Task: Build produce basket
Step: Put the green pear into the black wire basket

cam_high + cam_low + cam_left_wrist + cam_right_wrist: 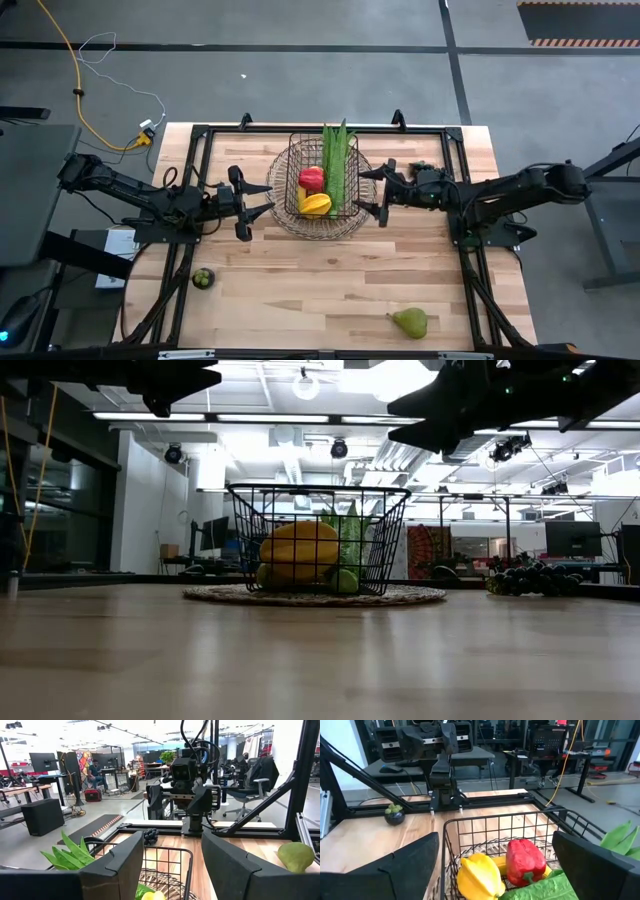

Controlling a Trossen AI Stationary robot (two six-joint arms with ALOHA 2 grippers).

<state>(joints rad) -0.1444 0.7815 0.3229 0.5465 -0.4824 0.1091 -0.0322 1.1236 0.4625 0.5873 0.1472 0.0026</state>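
Note:
The dark wire-mesh basket (322, 186) stands at the middle of the table's far side on a round flat base (315, 596). In it lie a long green leafy bunch (337, 165), a red pepper (525, 861) and a yellow-orange star fruit (479, 876). My left gripper (264, 199) is open and empty, level, just left of the basket. My right gripper (366, 192) is open and empty, level, just right of it. A green pear (409, 321) and a small dark green round fruit (203, 278) lie on the table. Dark grapes (530, 578) lie at the right.
A dark metal frame (205, 135) runs along the table's far edge and both sides. The pear lies near the front right, the small green fruit near the front left. Bare wood (320, 290) lies between the basket and the front edge.

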